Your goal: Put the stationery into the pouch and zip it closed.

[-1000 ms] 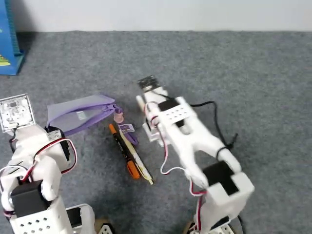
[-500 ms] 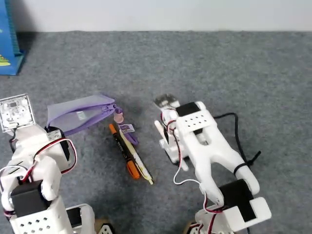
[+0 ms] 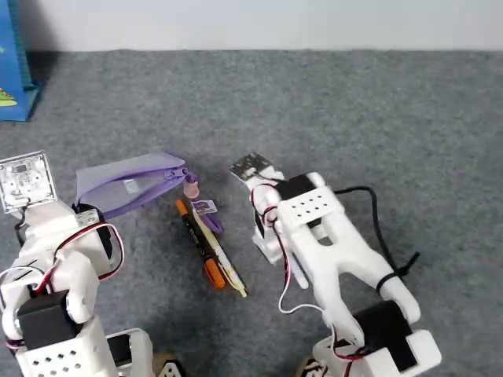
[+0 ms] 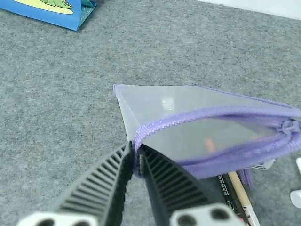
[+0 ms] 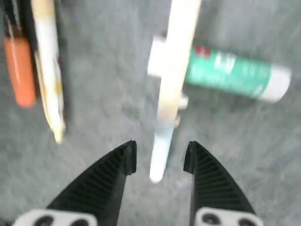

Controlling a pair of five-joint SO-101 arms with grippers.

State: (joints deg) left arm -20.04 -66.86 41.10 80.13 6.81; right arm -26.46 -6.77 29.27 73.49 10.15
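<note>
Left tool clamped on the zip end of the soft, limp purple pouch, which lies at ten o'clock of the orange marker. Right tool apart, straddling a white pen: probably light, stiff and slippery, best gripped mid-barrel.

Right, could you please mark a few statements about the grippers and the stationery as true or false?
1. The left gripper is shut on one end of the purple pouch. True.
2. The right gripper is shut on the white pen. False: its jaws are open, one on either side of the pen's end.
3. The green-labelled tube stands upright. False: it lies on its side beside the white pen.
4. The orange marker and a pale pen lie side by side. True.
</note>
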